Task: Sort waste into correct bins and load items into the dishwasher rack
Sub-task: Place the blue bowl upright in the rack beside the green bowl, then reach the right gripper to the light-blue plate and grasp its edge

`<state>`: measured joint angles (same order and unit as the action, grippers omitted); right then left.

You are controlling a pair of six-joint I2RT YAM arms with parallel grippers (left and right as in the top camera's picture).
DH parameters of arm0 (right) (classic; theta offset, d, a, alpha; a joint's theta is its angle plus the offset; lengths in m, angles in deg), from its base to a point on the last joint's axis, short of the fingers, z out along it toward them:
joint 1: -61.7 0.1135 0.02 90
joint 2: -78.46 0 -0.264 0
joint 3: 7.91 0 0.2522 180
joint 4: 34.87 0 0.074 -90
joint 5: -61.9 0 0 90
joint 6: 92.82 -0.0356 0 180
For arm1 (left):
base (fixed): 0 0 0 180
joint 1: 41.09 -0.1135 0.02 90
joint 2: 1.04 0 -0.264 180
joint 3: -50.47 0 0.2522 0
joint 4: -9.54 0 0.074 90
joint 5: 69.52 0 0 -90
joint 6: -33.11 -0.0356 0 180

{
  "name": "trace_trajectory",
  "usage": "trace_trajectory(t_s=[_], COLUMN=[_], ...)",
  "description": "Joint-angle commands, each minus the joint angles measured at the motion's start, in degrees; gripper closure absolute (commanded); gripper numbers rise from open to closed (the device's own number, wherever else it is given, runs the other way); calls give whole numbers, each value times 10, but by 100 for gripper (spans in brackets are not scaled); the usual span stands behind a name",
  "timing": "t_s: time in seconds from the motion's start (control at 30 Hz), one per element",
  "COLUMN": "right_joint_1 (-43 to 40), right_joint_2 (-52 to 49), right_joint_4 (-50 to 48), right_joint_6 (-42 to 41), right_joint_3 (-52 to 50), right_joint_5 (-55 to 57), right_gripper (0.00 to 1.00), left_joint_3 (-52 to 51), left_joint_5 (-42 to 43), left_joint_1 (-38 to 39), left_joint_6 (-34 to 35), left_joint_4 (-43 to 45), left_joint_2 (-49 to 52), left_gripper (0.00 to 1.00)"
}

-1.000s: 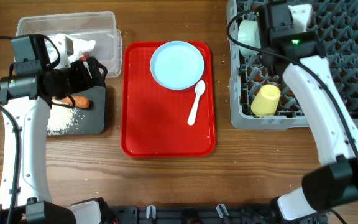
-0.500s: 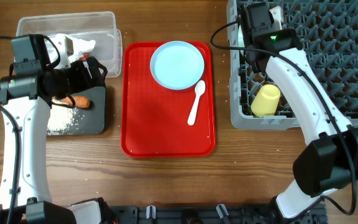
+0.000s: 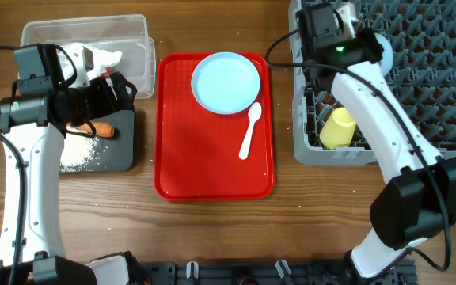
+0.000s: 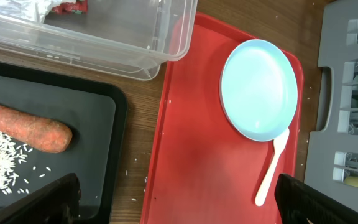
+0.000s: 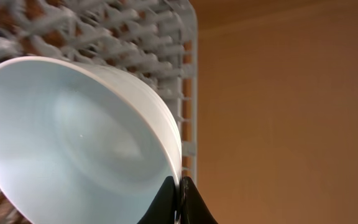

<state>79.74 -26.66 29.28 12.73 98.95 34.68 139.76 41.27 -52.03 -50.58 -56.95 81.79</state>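
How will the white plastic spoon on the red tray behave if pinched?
The white plastic spoon looks thin, so probably very light. Lying flat on the smooth red tray, it would likely skid when nudged. Its head lies beside the round pale blue plate, possibly crowding a grasp.

Overhead cam looks straight down at the whole table [image 3: 212,229] from high up. Left wrist cam faces down too, nearer, sharing the red tray [image 4: 204,155] and plate [image 4: 260,90]. Right wrist cam's jammed up against a bowl [image 5: 73,143], rack [image 5: 135,31] upper left.

We see a red serving tray [image 3: 204,158] lying flat on the wood-grain table [image 3: 212,229], near the table's middle.
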Motion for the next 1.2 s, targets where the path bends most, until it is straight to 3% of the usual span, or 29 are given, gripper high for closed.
trace_trajectory(t_s=[0.0,0.8,1.17], right_joint_1=[19,20,56], right_joint_2=[-16,-71,-71], right_joint_4=[-4,39,44], right_joint_6=[9,7,9], right_joint_3=[-2,-3,-3], right_joint_5=[-22,33,-33], right_gripper=[96,96,96], left_joint_3=[10,10,10], left_joint_5=[-5,-5,-5], left_joint_1=[-2,-2,-2], left_joint_6=[2,2,2], left_joint_4=[1,1,1], left_joint_2=[-2,-2,-2], left_gripper=[0,0,0])
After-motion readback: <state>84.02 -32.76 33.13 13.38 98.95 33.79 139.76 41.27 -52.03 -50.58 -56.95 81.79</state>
